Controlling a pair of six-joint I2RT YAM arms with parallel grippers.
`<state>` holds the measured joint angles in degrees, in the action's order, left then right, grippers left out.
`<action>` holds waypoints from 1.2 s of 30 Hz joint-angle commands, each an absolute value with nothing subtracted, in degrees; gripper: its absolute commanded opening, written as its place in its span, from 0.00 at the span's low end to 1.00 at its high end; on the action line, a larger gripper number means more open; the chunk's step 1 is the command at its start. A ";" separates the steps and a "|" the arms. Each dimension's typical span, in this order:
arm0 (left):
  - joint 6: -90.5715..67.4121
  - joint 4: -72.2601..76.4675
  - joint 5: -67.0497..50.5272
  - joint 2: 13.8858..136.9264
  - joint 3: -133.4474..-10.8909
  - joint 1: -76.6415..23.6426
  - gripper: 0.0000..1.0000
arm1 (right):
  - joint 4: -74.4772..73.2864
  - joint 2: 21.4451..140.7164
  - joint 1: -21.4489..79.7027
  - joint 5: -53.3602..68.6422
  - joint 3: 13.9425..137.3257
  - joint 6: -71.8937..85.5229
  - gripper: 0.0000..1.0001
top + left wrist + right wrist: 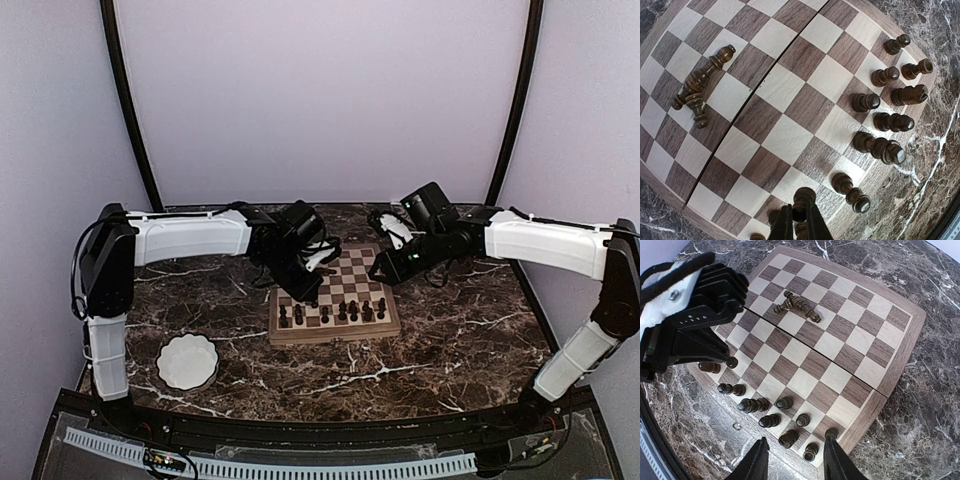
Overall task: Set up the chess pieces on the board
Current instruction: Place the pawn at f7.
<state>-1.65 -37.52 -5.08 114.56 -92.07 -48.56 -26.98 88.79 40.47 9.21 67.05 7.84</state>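
Note:
The board (pixel 345 275) lies at the table's middle. Several dark chess pieces (pixel 345 312) stand in its two near rows. They also show in the left wrist view (pixel 885 122) and the right wrist view (pixel 767 410). A few more pieces (pixel 697 90) lie toppled together on the far half, also seen in the right wrist view (pixel 799 305). My left gripper (pixel 799 209) is shut on a dark pawn (pixel 804 196), held upright just above the board's near left corner squares. My right gripper (pixel 796 441) is open and empty above the near right corner pieces.
A white scalloped bowl (pixel 187 362) sits on the dark marble table (pixel 450 350) near the front left. The left gripper's body (pixel 695 315) hangs over the board's left side in the right wrist view. A small metal clasp is on the board's near side.

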 commanded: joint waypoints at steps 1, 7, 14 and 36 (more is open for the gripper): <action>-0.55 -40.28 -5.13 115.73 -94.10 -49.00 0.08 | -26.02 87.88 40.34 9.65 67.10 7.70 0.39; 0.97 -41.49 -3.39 116.20 -94.12 -49.85 0.08 | -25.75 88.56 40.34 10.31 67.58 7.74 0.39; 1.17 -41.79 -2.31 117.20 -94.13 -50.48 0.12 | -26.25 89.40 40.34 10.76 68.28 7.47 0.39; 0.35 -39.90 1.64 117.51 -94.22 -50.80 0.16 | -26.46 91.99 40.34 11.89 69.82 6.97 0.40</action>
